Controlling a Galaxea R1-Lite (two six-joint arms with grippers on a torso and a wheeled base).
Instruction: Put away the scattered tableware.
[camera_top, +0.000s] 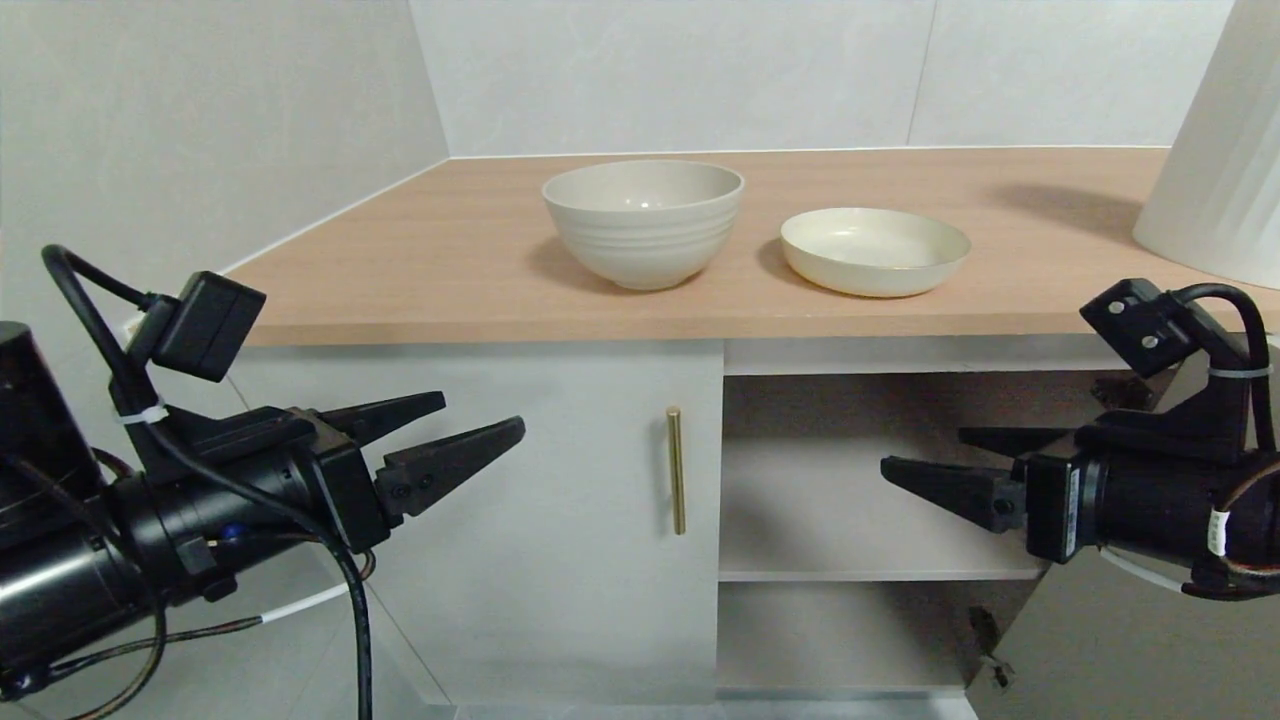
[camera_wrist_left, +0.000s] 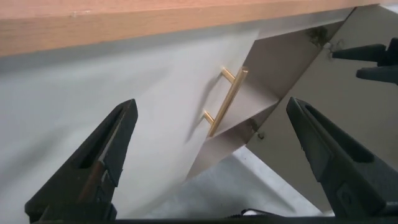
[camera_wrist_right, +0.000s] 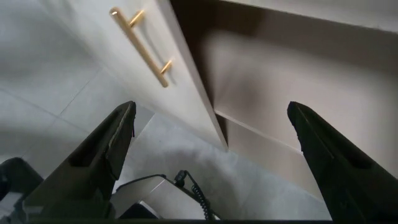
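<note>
left end effector (camera_top: 484, 410) spread | right end effector (camera_top: 921, 447) spread | bowl (camera_top: 643, 222), dish (camera_top: 874, 250) above, on countertop (camera_top: 450, 270)

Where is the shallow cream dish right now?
In the head view, the shallow dish sits on the wooden countertop, just to the right of the deep bowl and above the open cabinet.

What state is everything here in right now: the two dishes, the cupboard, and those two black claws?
Deep ribbed beige bowl: upright, empty, on the wooden counter.
Shallow cream dish: upright, empty, beside the bowl, not touching it.
Left white cabinet door with brass bar handle: shut.
Right cabinet compartment: open, shelf exposed.
Left gripper: open, holding nothing.
Right gripper: open, holding nothing.
</note>
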